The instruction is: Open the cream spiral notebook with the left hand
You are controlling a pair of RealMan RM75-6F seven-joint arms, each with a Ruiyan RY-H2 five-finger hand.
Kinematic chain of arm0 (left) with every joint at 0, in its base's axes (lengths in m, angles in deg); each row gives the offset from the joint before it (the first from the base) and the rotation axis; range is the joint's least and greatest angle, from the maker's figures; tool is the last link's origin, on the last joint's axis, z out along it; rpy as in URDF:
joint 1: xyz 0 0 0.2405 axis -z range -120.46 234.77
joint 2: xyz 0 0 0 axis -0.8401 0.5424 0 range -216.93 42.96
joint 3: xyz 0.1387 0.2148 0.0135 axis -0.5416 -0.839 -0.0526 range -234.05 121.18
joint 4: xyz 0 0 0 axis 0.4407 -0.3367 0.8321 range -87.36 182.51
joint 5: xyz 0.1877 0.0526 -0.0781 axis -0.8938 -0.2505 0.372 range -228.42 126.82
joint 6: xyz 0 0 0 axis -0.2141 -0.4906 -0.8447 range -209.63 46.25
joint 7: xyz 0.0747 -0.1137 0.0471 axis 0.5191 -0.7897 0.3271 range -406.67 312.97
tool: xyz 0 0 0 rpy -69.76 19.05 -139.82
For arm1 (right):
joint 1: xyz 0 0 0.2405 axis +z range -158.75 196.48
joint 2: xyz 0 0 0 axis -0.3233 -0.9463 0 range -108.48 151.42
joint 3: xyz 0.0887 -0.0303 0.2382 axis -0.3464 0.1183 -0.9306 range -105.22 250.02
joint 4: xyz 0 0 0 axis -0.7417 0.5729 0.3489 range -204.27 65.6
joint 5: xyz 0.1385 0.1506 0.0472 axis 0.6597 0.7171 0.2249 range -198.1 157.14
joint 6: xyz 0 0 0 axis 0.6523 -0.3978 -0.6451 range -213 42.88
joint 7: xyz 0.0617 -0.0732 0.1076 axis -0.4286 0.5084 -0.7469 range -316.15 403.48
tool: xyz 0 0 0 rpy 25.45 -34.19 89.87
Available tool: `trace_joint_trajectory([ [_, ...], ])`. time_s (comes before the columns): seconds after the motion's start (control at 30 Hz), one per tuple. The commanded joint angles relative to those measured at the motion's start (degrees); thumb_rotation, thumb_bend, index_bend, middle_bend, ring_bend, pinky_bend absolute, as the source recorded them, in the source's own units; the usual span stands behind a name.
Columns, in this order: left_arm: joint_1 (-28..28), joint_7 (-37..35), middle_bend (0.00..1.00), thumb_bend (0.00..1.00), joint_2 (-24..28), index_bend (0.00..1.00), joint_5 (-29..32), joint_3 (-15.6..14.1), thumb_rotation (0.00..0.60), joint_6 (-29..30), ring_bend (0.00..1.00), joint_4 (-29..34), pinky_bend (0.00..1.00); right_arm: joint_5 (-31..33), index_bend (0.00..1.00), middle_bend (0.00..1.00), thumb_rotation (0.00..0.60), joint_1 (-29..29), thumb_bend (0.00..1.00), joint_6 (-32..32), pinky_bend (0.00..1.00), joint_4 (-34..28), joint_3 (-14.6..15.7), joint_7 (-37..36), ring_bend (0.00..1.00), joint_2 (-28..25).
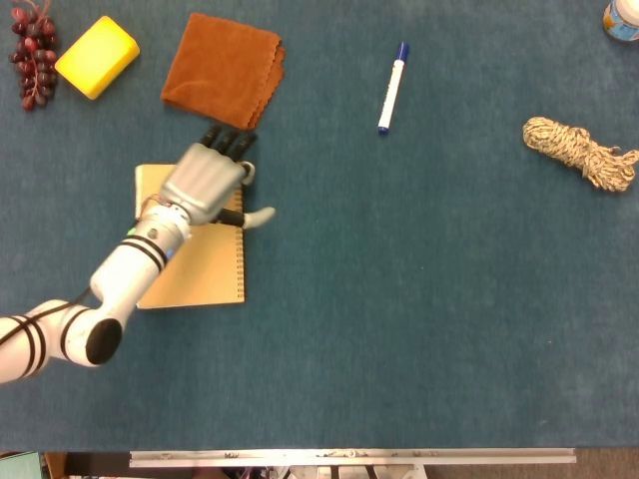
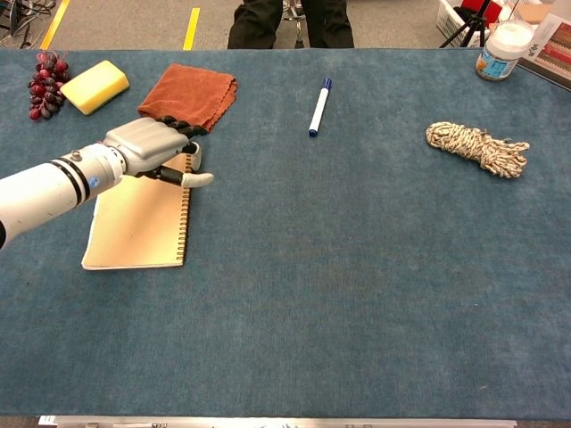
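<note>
A dark blue felt-like surface fills both views; beyond its far edge the chest view shows grey floor with yellow tape lines and a person's dark-trousered legs. The cream spiral notebook lies closed at the left, spiral toward the centre. The left hand rests over its far end, fingers extended, thumb out, gripping nothing. No writing is readable.

Left hand over the far end of the notebook, other things spread along the table's far side.

The robot's left hand sits over the cream spiral notebook, near the folded rust-brown cloth behind it. Left of the cloth: yellow sponge, then dark grapes. Right: blue-capped marker, then bundled rope.
</note>
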Motion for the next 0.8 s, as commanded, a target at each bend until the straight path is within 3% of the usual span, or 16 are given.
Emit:
trace_joint_trajectory([
  [0.03,-0.5,0.1,0.00,0.17,0.9,0.33,0.9,-0.3,0.000,0.1,0.00,-0.6,0.00,0.0,0.54,0.45,0.600,0.0,0.38,-0.1,0.47,-0.3,0.0,0.2,0.40,-0.1],
  [0.23,-1.9,-2.2,0.00,0.17,3.0,0.32,2.0,-0.1,0.000,0.2,0.00,0.4,0.00,-0.2,0.54,0.45,0.600,0.0,0.38,-0.3,0.47,-1.1,-0.1,0.9,0.40,-0.4],
  [0.4,-3.8,-6.2,0.00,0.17,6.7,0.28,-2.0,-0.4,0.006,1.8,0.00,4.3,0.00,-0.3,0.54,0.45,0.600,0.0,0.38,-0.3,0.47,-1.5,0.0,1.1,0.40,-0.5],
  [0.43,-4.2,-7.1,0.00,0.17,7.8,0.27,-3.1,-0.7,0.039,2.0,0.00,5.4,0.00,-0.4,0.54,0.45,0.600,0.0,0.38,-0.3,0.47,-1.6,0.0,1.1,0.40,-0.5],
  [0.47,-4.5,-7.7,0.00,0.17,8.6,0.26,-4.1,-1.0,0.127,2.0,0.00,5.9,0.00,-0.4,0.54,0.45,0.600,0.0,0.38,-0.3,0.47,-1.6,0.0,1.1,0.40,-0.5],
  [0.5,-4.8,-8.2,0.00,0.17,9.6,0.25,-5.5,-1.4,0.287,2.3,0.00,6.4,0.00,-0.5,0.54,0.45,0.600,0.0,0.38,-0.3,0.47,-1.5,0.0,1.0,0.40,-0.4],
  [0.57,-5.5,-9.4,0.00,0.17,10.8,0.24,-8.1,-2.0,0.508,3.2,0.00,6.7,0.00,-0.5,0.54,0.45,0.600,0.0,0.38,-0.3,0.47,-1.5,0.0,0.9,0.40,-0.4],
  [0.6,-5.9,-10.2,0.00,0.17,11.2,0.23,-9.3,-2.4,0.585,3.5,0.00,6.7,0.00,-0.5,0.54,0.45,0.600,0.0,0.38,-0.3,0.47,-1.4,0.0,0.9,0.40,-0.4],
  [0.8,-8.0,-16.2,0.00,0.17,13.1,0.23,-19.2,-5.2,0.600,5.8,0.00,3.4,0.00,-0.7,0.54,0.45,0.600,0.0,0.38,-0.2,0.47,-1.3,0.2,0.7,0.40,-0.2],
])
